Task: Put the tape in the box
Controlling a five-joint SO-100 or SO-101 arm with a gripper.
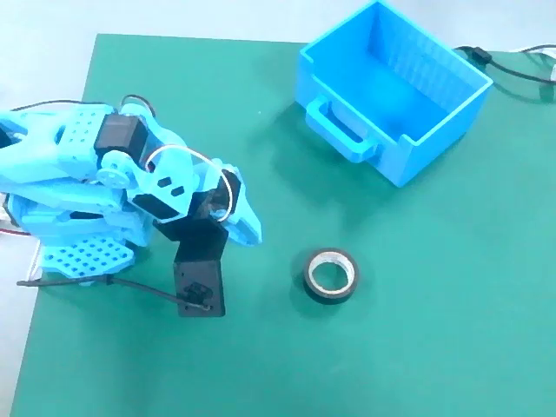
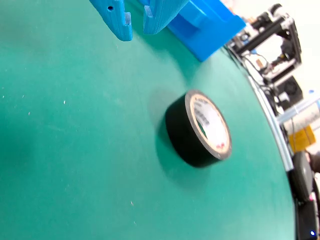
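The tape (image 1: 330,274), a small black roll with a pale core, lies flat on the green mat (image 1: 434,304), right of centre. In the wrist view the tape (image 2: 183,134) is below and right of my fingertips, apart from them. The blue box (image 1: 395,87) stands open-topped at the back right, its loop handle facing the arm; its corner shows in the wrist view (image 2: 207,27). My light-blue gripper (image 1: 249,224) sits folded at the left, well left of the tape. In the wrist view the gripper (image 2: 136,22) has its jaws almost together and holds nothing.
The folded arm base (image 1: 78,191) fills the left side, with a black cable trailing off it. Black cables (image 1: 512,69) lie to the right of the box. Beyond the mat's edge the wrist view shows equipment and clutter (image 2: 277,40).
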